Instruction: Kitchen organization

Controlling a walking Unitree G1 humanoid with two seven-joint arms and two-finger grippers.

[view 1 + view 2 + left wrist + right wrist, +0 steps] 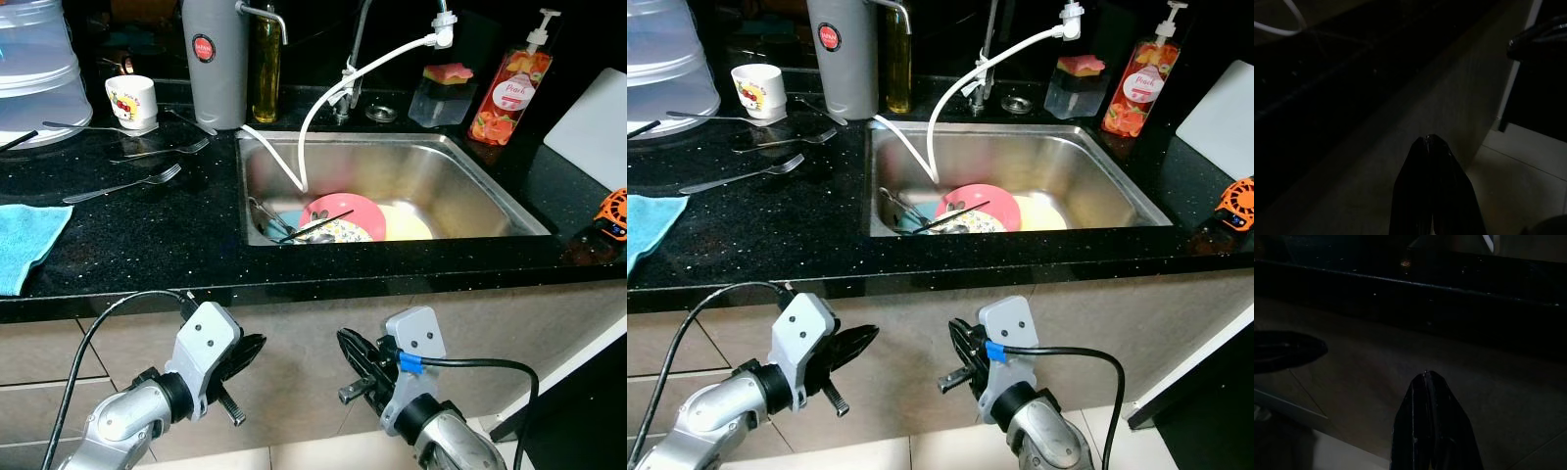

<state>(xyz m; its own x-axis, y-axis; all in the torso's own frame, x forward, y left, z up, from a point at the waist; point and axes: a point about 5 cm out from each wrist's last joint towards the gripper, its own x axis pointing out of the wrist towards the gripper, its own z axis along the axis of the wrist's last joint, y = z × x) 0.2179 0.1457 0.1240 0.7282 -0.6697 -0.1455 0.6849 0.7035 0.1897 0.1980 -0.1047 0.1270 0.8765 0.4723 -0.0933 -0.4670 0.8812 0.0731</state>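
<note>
A steel sink (470, 186) is set in the black counter (147, 235). In it lie a pink bowl (343, 211), a patterned plate, a yellow plate (404, 225) and some cutlery. Several forks (127, 184) lie on the counter left of the sink, near a white cup (131, 101). Both arms hang below the counter edge, in front of the cabinet. My left gripper (257, 347) is shut with nothing in it, its fingers pointing right. My right gripper (345, 345) is shut and empty too, pointing left.
A grey flask (214, 61), an oil bottle (265, 69), a white hose (323, 98), a sponge holder (443, 90) and a soap bottle (509, 93) stand around the sink. A blue cloth (24, 243) lies at the left, a clear lid (34, 69) behind it. An orange tool (612, 213) lies far right.
</note>
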